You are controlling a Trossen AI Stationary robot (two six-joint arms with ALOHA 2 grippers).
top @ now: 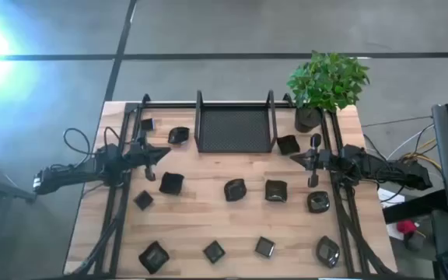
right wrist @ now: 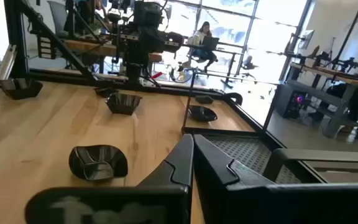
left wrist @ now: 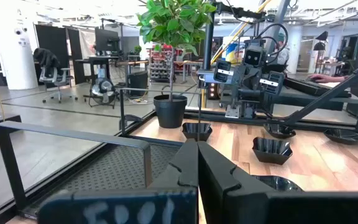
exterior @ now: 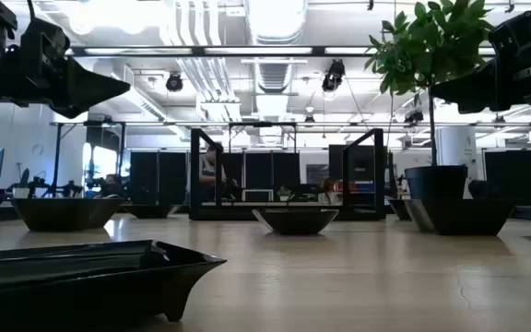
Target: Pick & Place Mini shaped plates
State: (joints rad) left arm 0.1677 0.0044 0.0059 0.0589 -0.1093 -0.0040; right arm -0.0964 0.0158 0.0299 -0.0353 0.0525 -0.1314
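High view: 12 plates (top: 235, 189) lie scattered over the tabletop, none in the tray (top: 235, 129) at the far edge — nothing looks placed yet. The left gripper (top: 162, 153) and right gripper (top: 296, 158) hover near the side edges, empty.

Low view: plates sit flat on the wood.

Wrist views: left fingers (left wrist: 182, 165) pressed together; right fingers (right wrist: 179, 158) too — all picks remain

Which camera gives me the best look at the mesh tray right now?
The high view: the mesh tray shows whole from above, nothing in it, at the table's far edge. The low view shows only its frame far off; the left and right wrist views each catch part of its mesh and rail.
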